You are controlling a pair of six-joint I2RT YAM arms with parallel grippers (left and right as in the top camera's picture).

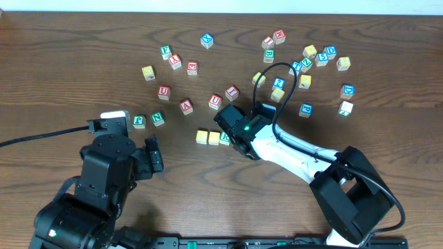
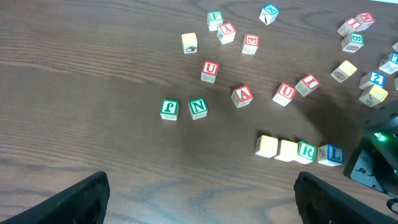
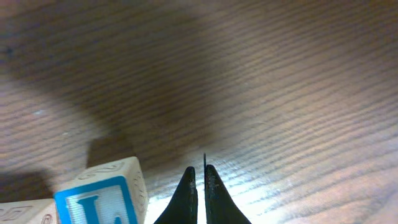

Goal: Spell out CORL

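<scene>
Wooden bench (image 2: pixel 93 68) with letter cubes scattered over the far half. Near the centre, one straight row of four, packed edge to edge: first yellow cube (image 2: pixel 267 145), second yellow cube (image 2: pixel 286 150), green R cube (image 2: pixel 306 151), blue L cube (image 2: pixel 331 154), in that order left to right in the left wrist view. Letters on the yellow tops not readable. Right tool (image 3: pixel 200 171) pinched together, nothing between the fingers, tips low over bare wood just beside the blue L cube at the row's end. Thin strip of bench visible between tool and cube, so apart, not touching. In the overhead view, L end of the row hidden under the right wrist, only the two yellows and the R showing there. Left tool (image 2: pixel 200 180) spread wide, empty, hanging over bare bench on the near side, well apart from the row. Beyond the row, loose and out of line: green N cube (image 2: pixel 198 107) just beside another green-lettered cube (image 2: pixel 168 109), then red A cube (image 2: pixel 242 95) between two red U cubes, one at (image 2: pixel 209 71). Farther back, a lone blue-lettered cube (image 1: pixel 207 40) and a loose cluster of mixed-colour cubes (image 1: pixel 322 58) toward the right arm's side.
</scene>
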